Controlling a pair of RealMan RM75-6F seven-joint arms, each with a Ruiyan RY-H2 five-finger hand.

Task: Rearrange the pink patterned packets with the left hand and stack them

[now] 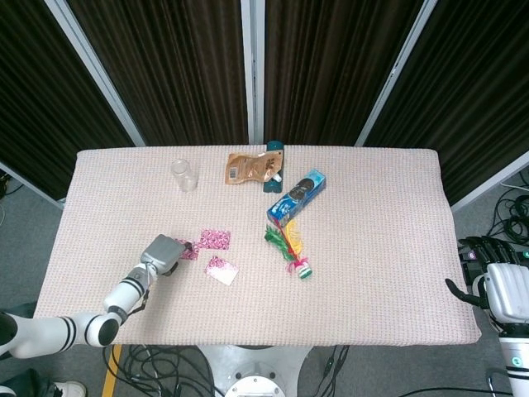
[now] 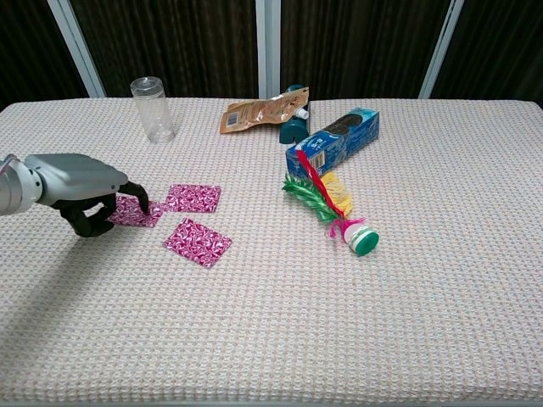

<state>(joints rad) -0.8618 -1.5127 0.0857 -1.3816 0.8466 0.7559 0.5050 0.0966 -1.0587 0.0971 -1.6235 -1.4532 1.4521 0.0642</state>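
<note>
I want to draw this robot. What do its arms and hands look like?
The left hand has a smooth silver-grey shell with black fingers. Its arm is white and round, with black rings at the joints. The right hand is a pale grey block with dark fingers, beside black cables.

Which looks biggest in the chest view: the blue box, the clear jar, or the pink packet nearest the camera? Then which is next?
1. blue box, clearly largest.
2. and 3. pink packet and clear jar look about alike; the jar stands farther back, so I won't rank them.
</note>
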